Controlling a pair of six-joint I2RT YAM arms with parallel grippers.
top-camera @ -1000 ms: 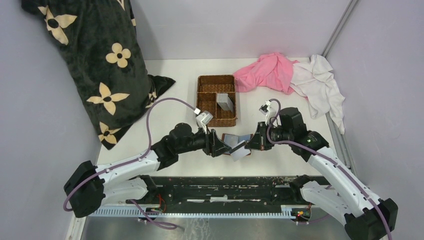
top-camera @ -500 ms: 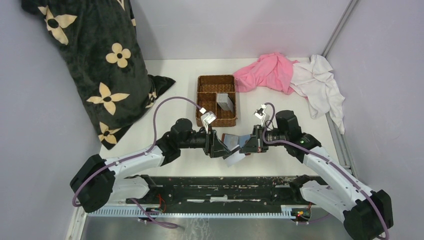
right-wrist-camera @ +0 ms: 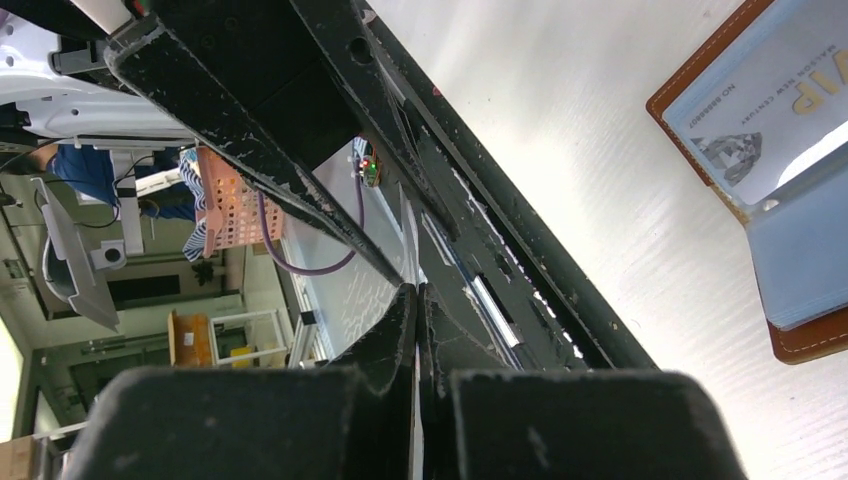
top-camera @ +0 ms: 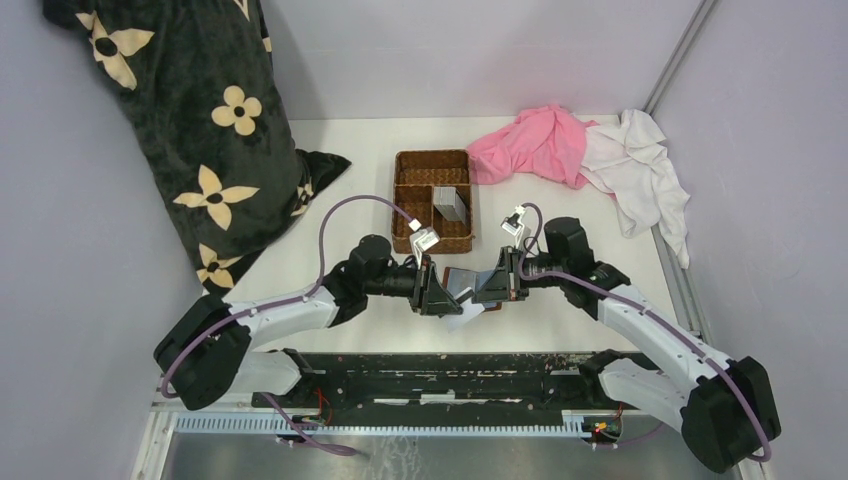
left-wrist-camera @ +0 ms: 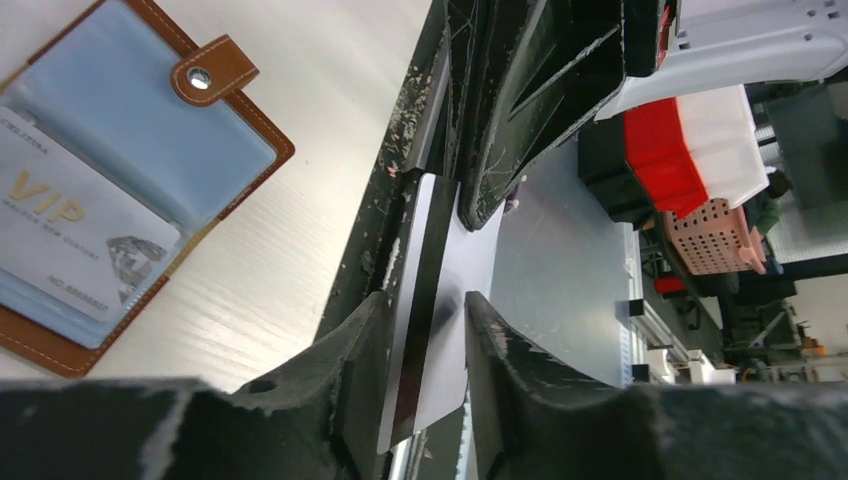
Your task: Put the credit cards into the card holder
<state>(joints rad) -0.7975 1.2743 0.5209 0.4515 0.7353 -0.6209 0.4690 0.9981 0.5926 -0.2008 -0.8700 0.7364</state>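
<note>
**Item:** one credit card (left-wrist-camera: pixel 440 262), pale grey face with a dark edge, thin and stiff. It is held on edge in the air between the two arms, over the near edge of the desk (top-camera: pixel 360 135).

**Change noted:** against a second ago, both arms have drawn closer together beside the card holder (left-wrist-camera: pixel 130 190). The left fingers (top-camera: pixel 443 296) have narrowed from wide to roughly a quarter open. They now straddle one end of the card, and we cannot tell whether they press on it yet. We read this as a hand-over under way, to regrip the card for insertion.

**Grip, right fingers (top-camera: pixel 487 292):** fully closed, pinching the card's other end.

**Holder, condition:** brown leather with a snap tab, lying open and flat on the desk just beyond the fingers. It has clear bluish sleeves, one already carrying a card marked VIP (left-wrist-camera: pixel 75 225).

**Stock remaining:** we count further grey cards (top-camera: pixel 452 203) standing in a wicker basket (top-camera: pixel 432 156) behind the holder.
</note>
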